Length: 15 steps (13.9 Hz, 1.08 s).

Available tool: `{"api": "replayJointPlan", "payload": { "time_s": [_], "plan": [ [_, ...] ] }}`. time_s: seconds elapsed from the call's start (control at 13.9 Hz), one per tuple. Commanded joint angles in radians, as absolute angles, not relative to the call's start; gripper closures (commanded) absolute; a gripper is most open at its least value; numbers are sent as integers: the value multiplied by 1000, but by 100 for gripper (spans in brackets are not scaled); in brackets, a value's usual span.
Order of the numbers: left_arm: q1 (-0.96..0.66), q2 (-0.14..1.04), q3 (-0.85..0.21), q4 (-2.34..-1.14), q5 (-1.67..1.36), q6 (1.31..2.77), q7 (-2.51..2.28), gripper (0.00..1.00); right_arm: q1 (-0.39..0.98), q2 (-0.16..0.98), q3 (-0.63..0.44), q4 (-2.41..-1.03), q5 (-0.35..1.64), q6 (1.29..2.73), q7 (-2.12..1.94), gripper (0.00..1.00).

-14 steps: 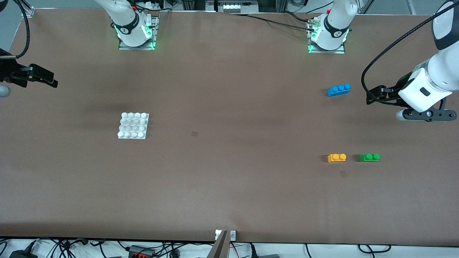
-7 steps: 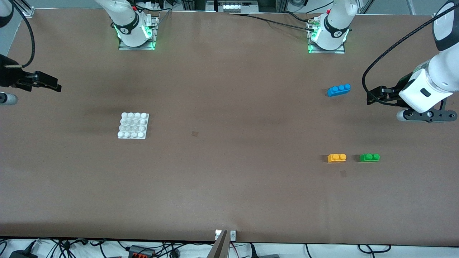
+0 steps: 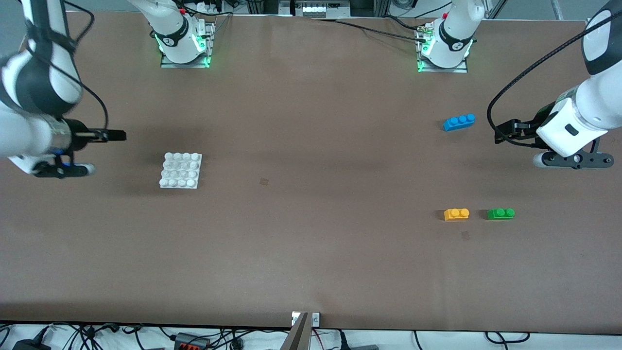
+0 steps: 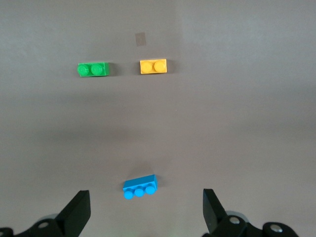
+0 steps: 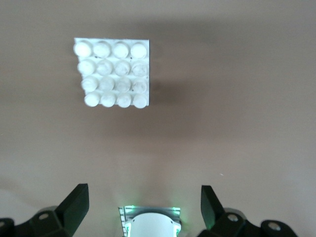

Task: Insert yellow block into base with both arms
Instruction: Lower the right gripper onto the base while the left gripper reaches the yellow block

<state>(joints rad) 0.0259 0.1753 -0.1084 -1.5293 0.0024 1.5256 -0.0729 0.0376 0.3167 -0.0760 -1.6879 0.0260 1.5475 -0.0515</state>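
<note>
The yellow block (image 3: 456, 214) lies on the table toward the left arm's end, beside a green brick (image 3: 501, 213). In the left wrist view the yellow block (image 4: 153, 66) shows apart from my open, empty left gripper (image 4: 145, 215). The left gripper (image 3: 501, 132) hangs over the table beside a blue brick (image 3: 458, 122). The white studded base (image 3: 181, 170) lies toward the right arm's end. My right gripper (image 3: 118, 136) hovers beside it, open and empty (image 5: 143, 203), with the base (image 5: 112, 73) apart from its fingers.
The blue three-stud brick (image 4: 140, 186) lies just ahead of the left gripper's fingers, and the green brick (image 4: 94, 69) lies beside the yellow one. Another arm's base mount (image 5: 150, 223) shows between the right fingers. Two other arms' bases (image 3: 183, 41) stand along the table's edge.
The right arm has swung in from the table's end, bringing its gripper close beside the base. The left gripper has shifted only slightly. The bricks and base have not moved.
</note>
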Motion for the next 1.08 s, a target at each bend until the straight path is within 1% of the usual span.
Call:
{"api": "replayJointPlan", "payload": {
  "time_s": [0.0, 0.22, 0.36, 0.43, 0.65, 0.79, 1.0],
  "plan": [
    [34, 244, -110, -1529, 0, 1592, -54, 0, 8, 347, -78, -1791, 95, 1687, -43, 0],
    [34, 322, -110, -1549, 0, 1728, -54, 0, 3, 386, -78, -1920, 176, 1881, -57, 0],
    [34, 382, -109, -1557, 6, 1817, -54, 0, 26, 432, -75, -1956, 209, 2006, -58, 0],
    [37, 403, -109, -1571, 12, 1860, -54, 0, 44, 451, -74, -1956, 209, 2044, -58, 0],
    [37, 483, -98, -1575, 14, 1955, -55, 0, 81, 488, -71, -1957, 210, 2074, -57, 0],
    [35, 521, -94, -1588, 15, 2028, -54, 0, 83, 509, -69, -1956, 210, 2094, -58, 0],
    [26, 566, -94, -1588, 17, 2081, -55, 0, 91, 520, -69, -1957, 210, 2091, -58, 0]
  ]
}}
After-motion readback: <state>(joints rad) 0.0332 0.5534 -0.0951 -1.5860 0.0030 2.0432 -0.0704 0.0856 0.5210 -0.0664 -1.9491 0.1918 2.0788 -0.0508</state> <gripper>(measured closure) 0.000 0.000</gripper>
